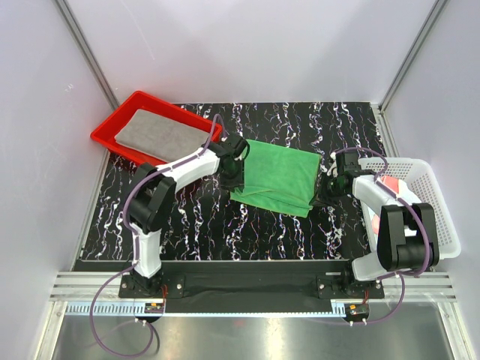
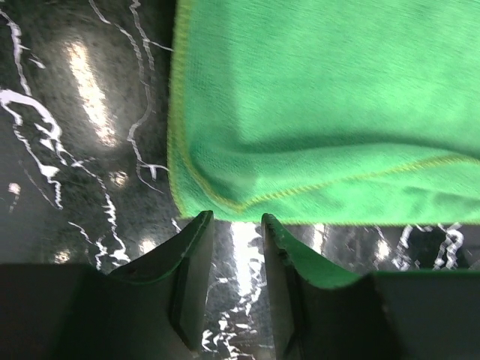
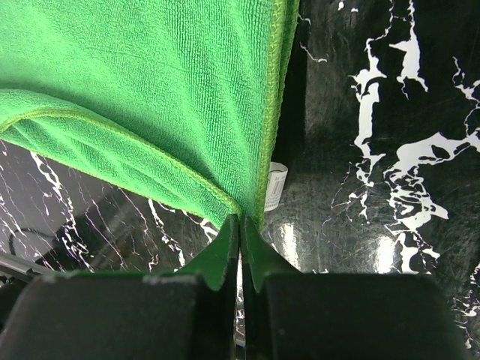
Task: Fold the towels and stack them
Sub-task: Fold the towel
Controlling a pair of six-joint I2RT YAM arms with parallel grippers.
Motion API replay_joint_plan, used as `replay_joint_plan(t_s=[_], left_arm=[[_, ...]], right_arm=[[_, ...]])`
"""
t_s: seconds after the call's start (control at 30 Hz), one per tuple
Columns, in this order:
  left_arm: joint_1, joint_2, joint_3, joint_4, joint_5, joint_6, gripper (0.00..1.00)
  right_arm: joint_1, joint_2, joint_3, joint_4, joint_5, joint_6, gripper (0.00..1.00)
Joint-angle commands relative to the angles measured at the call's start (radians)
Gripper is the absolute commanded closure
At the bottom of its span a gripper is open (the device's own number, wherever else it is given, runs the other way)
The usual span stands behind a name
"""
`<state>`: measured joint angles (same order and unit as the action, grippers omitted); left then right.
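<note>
Green towel (image 1: pixel 275 178) on black white-veined table (image 1: pixel 202 225); pale walls (image 1: pixel 247 45).

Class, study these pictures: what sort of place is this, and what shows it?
Likely a robot lab test cell: two arms bolted to a rail, plain white walls enclosing a black marbled table, and a green towel laid out between a red tray and a white basket.

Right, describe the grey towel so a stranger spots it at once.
On the black marbled table, find the red tray at the far left corner. The grey towel lies flat inside it. It is the only grey cloth; the green towel lies outside, mid-table.
</note>
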<state>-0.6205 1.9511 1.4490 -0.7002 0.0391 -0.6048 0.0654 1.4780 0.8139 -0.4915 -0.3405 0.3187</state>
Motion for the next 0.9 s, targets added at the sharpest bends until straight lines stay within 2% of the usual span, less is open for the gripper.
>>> replay_joint_plan(t_s=[0.0, 0.23, 0.47, 0.87], left_arm=[[-0.001, 0.031, 0.039, -0.007, -0.07, -0.02, 0.62], [-0.001, 0.052, 0.05, 0.001, -0.087, -0.026, 0.62], [-0.001, 0.054, 0.063, -0.033, -0.114, -0.013, 0.73], [0.004, 0.069, 0.08, -0.051, -0.113, 0.007, 0.74]], right_arm=[[-0.003, -0.031, -0.002, 0.016, -0.008, -0.004, 0.97], [-0.003, -0.039, -0.005, 0.018, -0.002, -0.003, 0.97], [-0.003, -0.039, -0.002, 0.016, 0.001, -0.004, 0.97], [-0.003, -0.038, -0.002, 0.014, 0.006, -0.006, 0.95]])
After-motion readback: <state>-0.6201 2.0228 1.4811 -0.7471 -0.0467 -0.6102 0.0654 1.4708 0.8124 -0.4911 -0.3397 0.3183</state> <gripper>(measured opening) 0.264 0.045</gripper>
